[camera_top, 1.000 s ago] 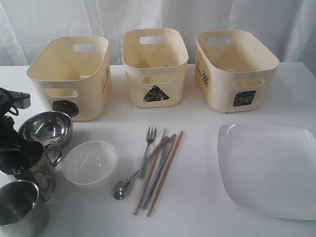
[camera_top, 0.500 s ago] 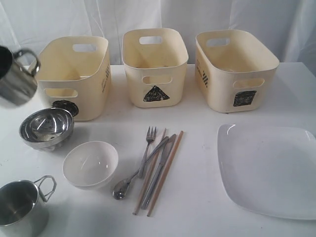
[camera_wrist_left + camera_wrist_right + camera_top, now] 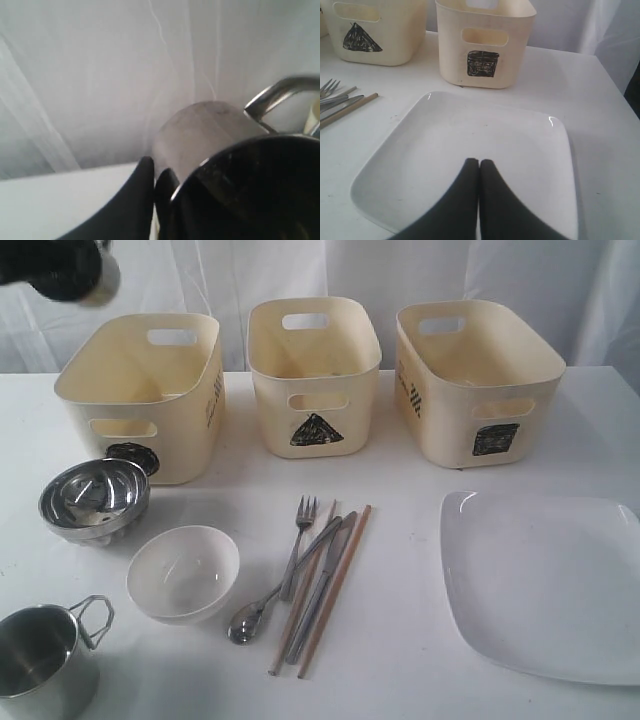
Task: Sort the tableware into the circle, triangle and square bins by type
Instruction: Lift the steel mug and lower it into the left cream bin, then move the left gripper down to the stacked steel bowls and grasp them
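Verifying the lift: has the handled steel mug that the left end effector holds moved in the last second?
Yes. The handled steel mug rose off the table to above the circle-marked cream tub's left rim, exterior view.

front mug (image 3: 40, 660): cut by frame corner | plate (image 3: 545, 580): right edge cropped

- Three bins: circle bin (image 3: 175, 445), triangle bin (image 3: 352, 420), square bin (image 3: 450, 435).
- Two steel mugs: desk mug (image 3: 40, 665), raised mug (image 3: 202, 130).
- Two bowls: steel bowl (image 3: 93, 500), white bowl (image 3: 183, 572).
- One fork (image 3: 298, 545), one spoon (image 3: 245, 622), one knife (image 3: 330, 565).
- Two chopsticks (image 3: 338, 580).
- One plate (image 3: 540, 580).
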`<state>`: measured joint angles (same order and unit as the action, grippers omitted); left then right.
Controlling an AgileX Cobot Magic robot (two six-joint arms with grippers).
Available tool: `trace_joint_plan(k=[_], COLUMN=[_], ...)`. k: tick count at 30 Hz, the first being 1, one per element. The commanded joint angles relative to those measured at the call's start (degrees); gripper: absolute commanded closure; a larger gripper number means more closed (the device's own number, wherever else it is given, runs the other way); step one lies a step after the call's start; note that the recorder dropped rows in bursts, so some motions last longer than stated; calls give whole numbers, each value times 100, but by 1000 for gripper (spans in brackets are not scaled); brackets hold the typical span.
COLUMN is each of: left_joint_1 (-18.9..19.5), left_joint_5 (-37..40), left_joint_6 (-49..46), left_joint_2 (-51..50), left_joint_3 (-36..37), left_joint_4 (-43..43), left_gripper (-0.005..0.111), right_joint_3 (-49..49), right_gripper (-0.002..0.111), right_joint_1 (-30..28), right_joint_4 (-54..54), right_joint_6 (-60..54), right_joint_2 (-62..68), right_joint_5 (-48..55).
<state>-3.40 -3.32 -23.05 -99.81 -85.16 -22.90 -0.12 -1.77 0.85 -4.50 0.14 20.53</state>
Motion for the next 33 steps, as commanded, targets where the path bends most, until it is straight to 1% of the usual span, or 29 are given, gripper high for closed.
trace_joint_plan(k=[1, 3, 6, 8, 10, 13, 17, 19, 20, 23, 25, 27, 28, 31, 33], left_joint_1=[-156, -182, -182, -182, -182, -182, -182, -182, -182, -182, -170, -124, -124, -124, -124], left_joint_5=[815, 950, 937, 937, 1085, 1735, 2689, 3159, 3644, 4688, 5287, 5713, 5781, 5661, 5353], left_joint_6=[12, 12, 12, 12, 12, 12, 12, 12, 12, 142, 496, 1180, 1654, 2856, 3399], left_joint_2=[-604, -772, -853, -853, -749, -468, 156, 406, 573, 807, 850, 837, 824, 824, 824], left_joint_3=[-127, -127, -127, -157, -192, -292, -313, -313, -313, -313, -257, -133, -21, 426, 715], left_joint_4=[-11, 55, 71, 71, 71, 71, 158, 342, 562, 1124, 1472, 1947, 2290, 3327, 3659], left_gripper=[70, 62, 51, 47, 45, 45, 45, 45, 45, 45, 45, 45, 45, 45, 45], right_joint_3=[12, 12, 12, 12, 12, 12, 12, 12, 12, 12, 12, 12, 12, 12, 12], right_gripper=[108, 108, 108, 108, 108, 108, 108, 108, 108, 108, 108, 108, 108, 108, 108], right_joint_1=[4, 4, 4, 4, 4, 4, 4, 4, 4, 4, 4, 4, 4, 4, 4], right_joint_4=[-42, -42, -42, -42, -42, -42, -42, -42, -42, -42, -42, -42, -42, -42, -42], right_joint_6=[24, 24, 24, 24, 24, 24, 24, 24, 24, 24, 24, 24, 24, 24, 24], right_joint_2=[-14, -14, -14, -14, -14, -14, -14, -14, -14, -14, -14, -14, -14, -14, -14], right_joint_5=[-85, -85, -85, -85, -85, -85, -85, -85, -85, -85, -85, -85, -85, -85, -85])
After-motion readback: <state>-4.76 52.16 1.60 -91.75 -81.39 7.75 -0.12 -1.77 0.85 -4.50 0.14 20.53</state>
